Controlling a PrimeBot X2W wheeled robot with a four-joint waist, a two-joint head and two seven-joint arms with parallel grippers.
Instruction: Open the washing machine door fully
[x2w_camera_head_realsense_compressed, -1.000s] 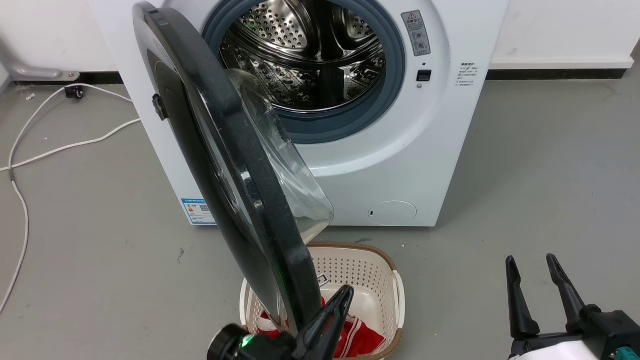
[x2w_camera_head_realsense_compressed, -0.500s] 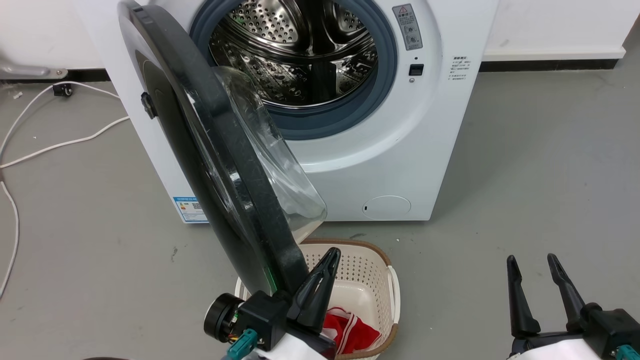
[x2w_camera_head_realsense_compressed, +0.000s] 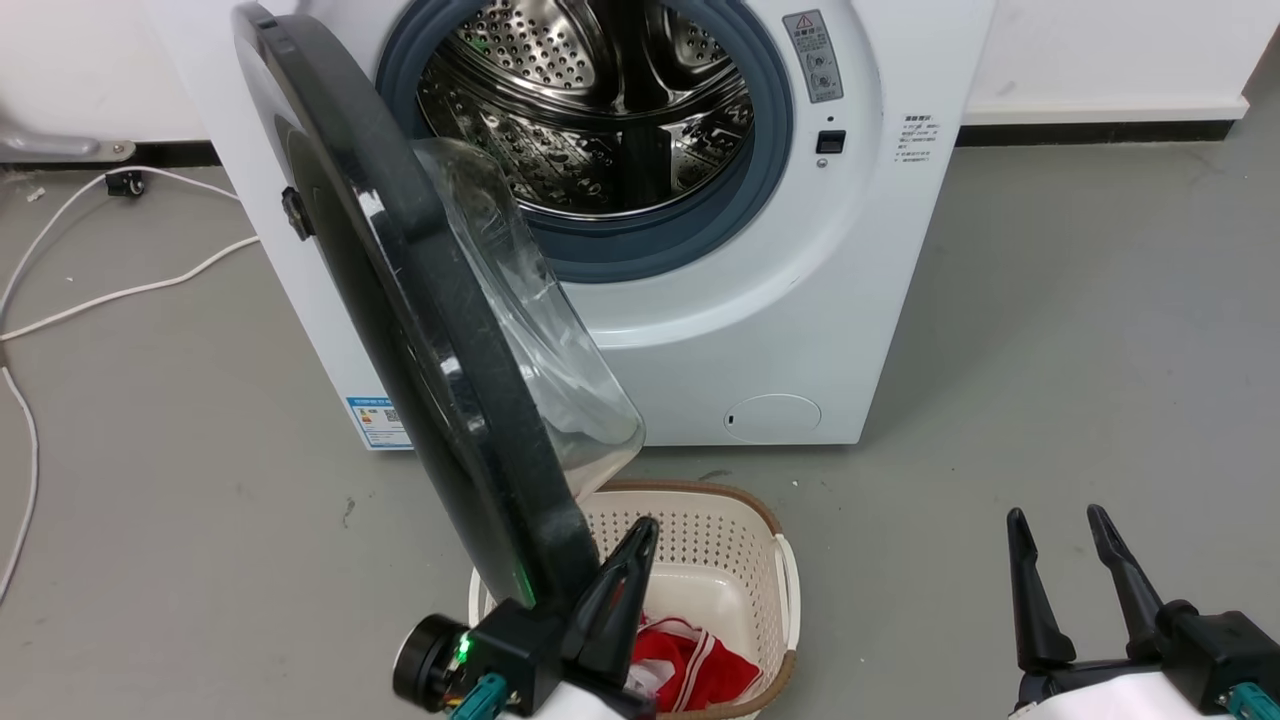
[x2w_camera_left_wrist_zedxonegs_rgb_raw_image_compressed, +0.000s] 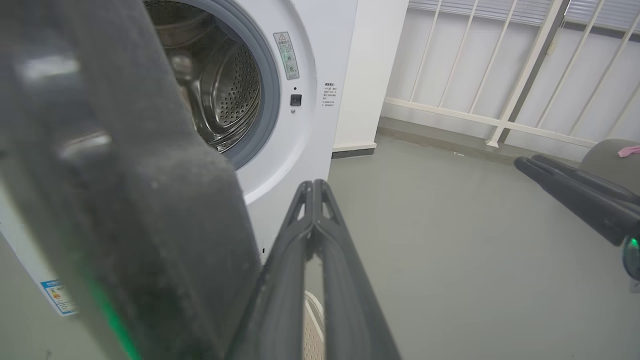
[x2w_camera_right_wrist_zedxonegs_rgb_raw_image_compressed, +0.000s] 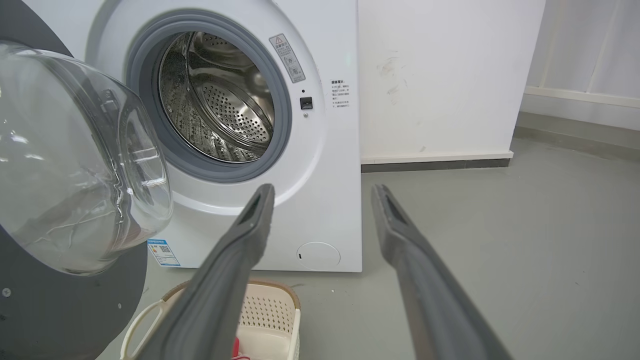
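The washing machine door (x2w_camera_head_realsense_compressed: 430, 330) is a big glossy black disc with a clear glass bowl (x2w_camera_head_realsense_compressed: 530, 340). It stands swung out from the white washing machine (x2w_camera_head_realsense_compressed: 780, 300), edge-on to the head camera. My left gripper (x2w_camera_head_realsense_compressed: 640, 530) is shut with nothing between its fingers and lies against the inner side of the door's lower rim. In the left wrist view the left gripper (x2w_camera_left_wrist_zedxonegs_rgb_raw_image_compressed: 313, 184) has the blurred dark door (x2w_camera_left_wrist_zedxonegs_rgb_raw_image_compressed: 125, 200) right at its left. My right gripper (x2w_camera_head_realsense_compressed: 1055, 520) is open and hangs low at the right, well away from the door. From the right wrist, the right gripper (x2w_camera_right_wrist_zedxonegs_rgb_raw_image_compressed: 322, 192) faces the machine, with the door (x2w_camera_right_wrist_zedxonegs_rgb_raw_image_compressed: 50, 310) at the left.
A cream laundry basket (x2w_camera_head_realsense_compressed: 700, 495) with red cloth (x2w_camera_head_realsense_compressed: 690, 665) sits on the grey floor below the door's free edge. White cables (x2w_camera_head_realsense_compressed: 120, 290) trail across the floor left of the machine. The steel drum (x2w_camera_head_realsense_compressed: 590, 100) is exposed. The right gripper (x2w_camera_left_wrist_zedxonegs_rgb_raw_image_compressed: 570, 192) crosses the left wrist view's right side.
The head camera shifted a little. My left gripper has moved up and left along the door's lower rim, and the door has swung slightly further left. The right gripper has stayed put.
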